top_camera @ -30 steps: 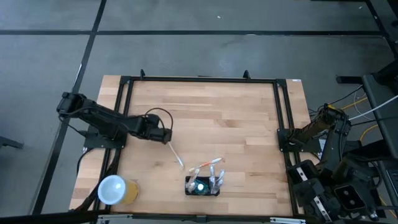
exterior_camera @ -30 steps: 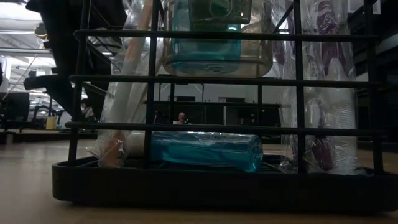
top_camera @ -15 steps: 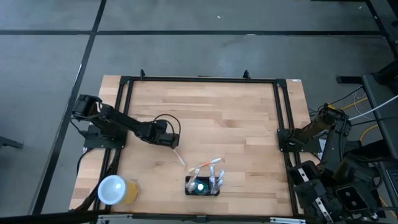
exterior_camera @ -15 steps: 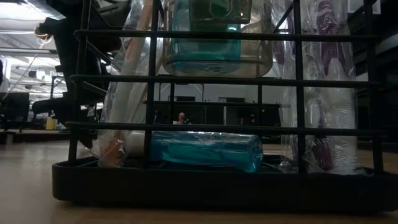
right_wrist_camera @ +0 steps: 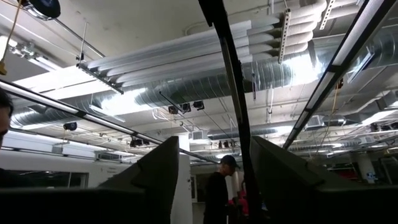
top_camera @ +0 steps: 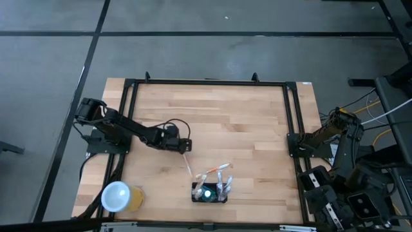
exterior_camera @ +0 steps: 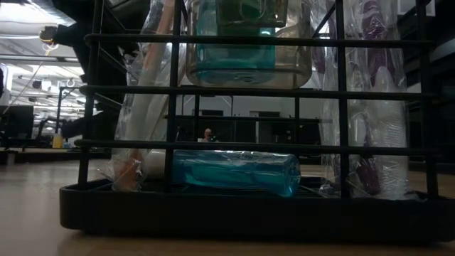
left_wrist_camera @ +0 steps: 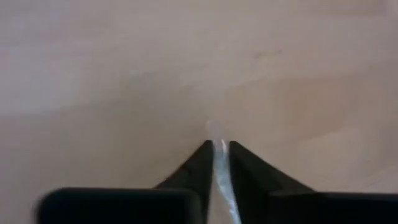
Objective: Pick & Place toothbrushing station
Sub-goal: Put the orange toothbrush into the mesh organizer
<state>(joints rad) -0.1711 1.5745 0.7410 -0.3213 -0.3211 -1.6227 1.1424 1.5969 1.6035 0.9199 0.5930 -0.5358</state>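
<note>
Left end effector (top_camera: 185, 146) pinched narrow on wrapped toothbrush (top_camera: 187, 164) mid-bench, station (top_camera: 210, 193) near front edge; right end effector (right_wrist_camera: 214, 180) wide.

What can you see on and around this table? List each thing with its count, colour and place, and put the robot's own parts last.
Table: one, light wood with a black frame, mid-picture in the high view.
Toothbrushing station: one, black box holding wrapped items, near the table's front edge, centre.
Bottle: one, teal, lying in the station's base in the low view.
Loose toothbrush: one, white and thin, flat on the wood between the left gripper and the station.
Cup: one, yellow with a white top, front left corner.
Persons: at least two, a dark figure in the room behind and a face at the left edge, right wrist view.
Left gripper: one, dark, fingers closed on the loose toothbrush's end.
Right gripper: one, dark, open, parked beside the table's right edge.
</note>
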